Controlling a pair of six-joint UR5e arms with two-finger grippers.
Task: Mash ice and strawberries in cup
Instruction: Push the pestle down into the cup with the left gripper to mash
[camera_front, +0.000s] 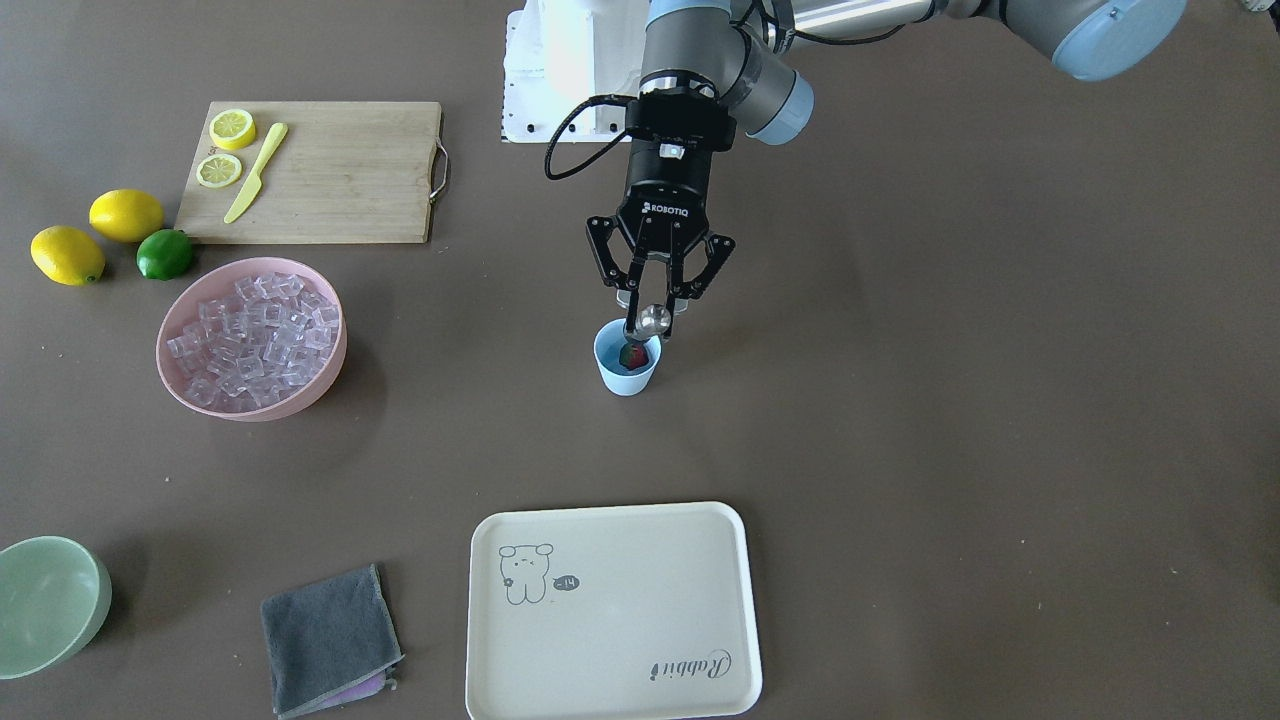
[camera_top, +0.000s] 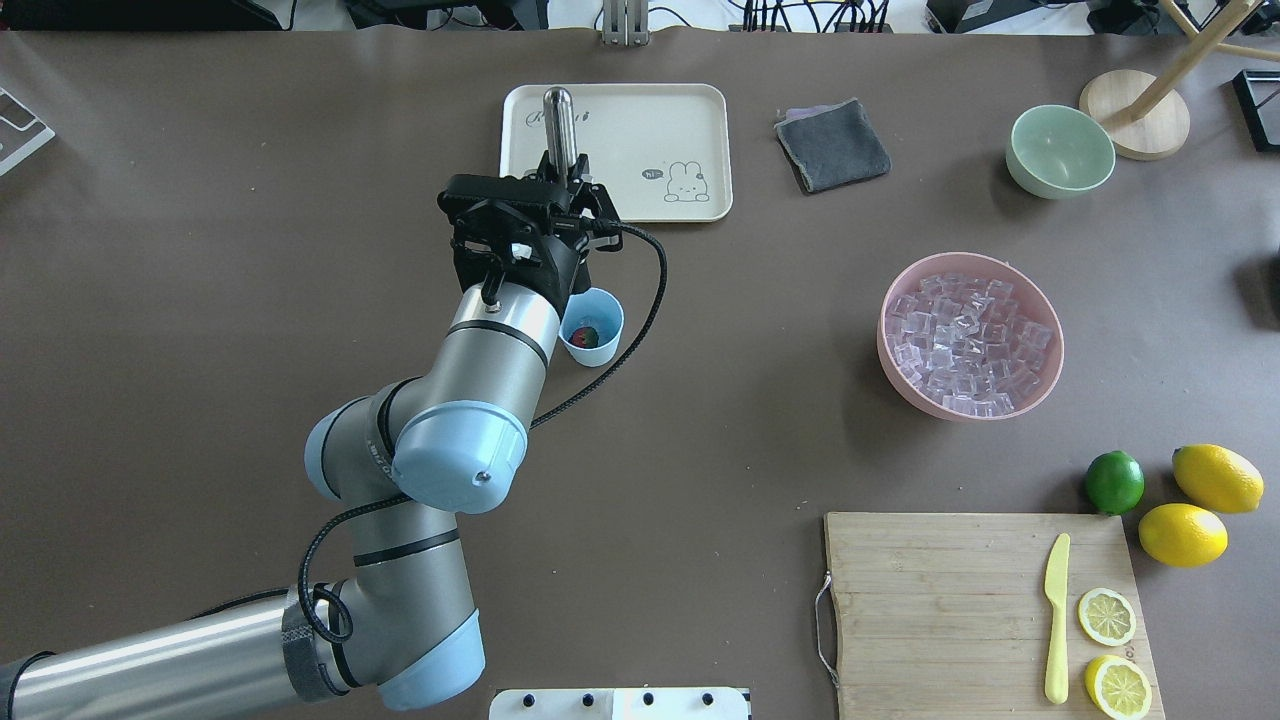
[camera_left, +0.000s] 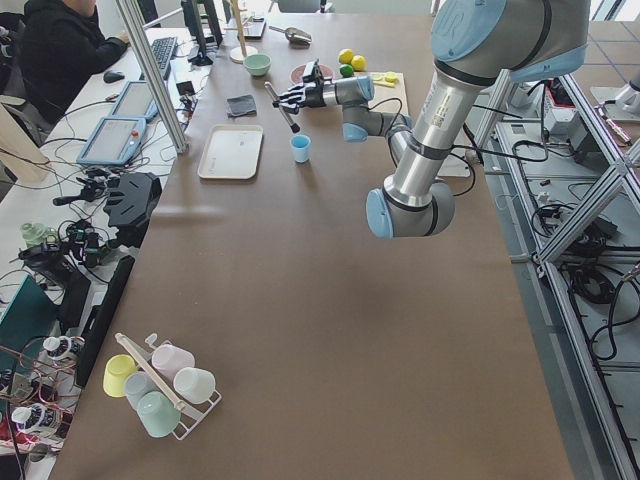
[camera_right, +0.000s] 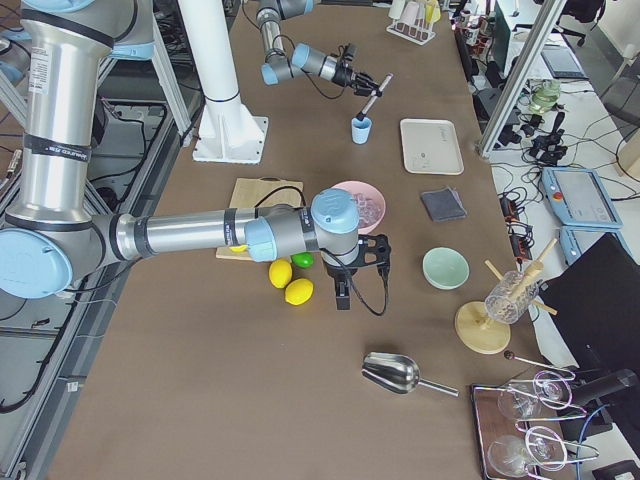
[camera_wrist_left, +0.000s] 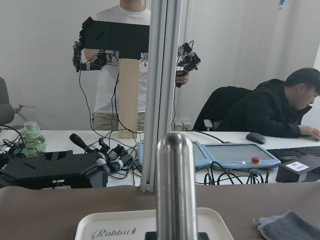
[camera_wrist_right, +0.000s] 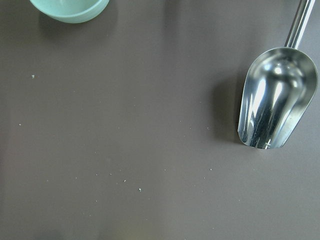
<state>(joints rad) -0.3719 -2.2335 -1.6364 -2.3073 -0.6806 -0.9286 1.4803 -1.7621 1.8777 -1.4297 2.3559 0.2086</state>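
Overhead camera looks down from one long side, front-facing steeply from the opposite; both share the cup, tray, pink bowl.

The cup, a small light-blue plastic tumbler with tapered walls and no handle, stood upright on the brown worktop, near its middle, with its mouth open upward. Inside it lay one tiny red strawberry with a touch of green on it, low down in the cup. Whether any ice lay beside it in the cup could not be told. The ice cubes, small, clear and colourless and many alike, were heaped in a wide pink bowl, filling it nearly to the rim. That bowl stood well apart from the cup, toward the robot's right side of the worktop.
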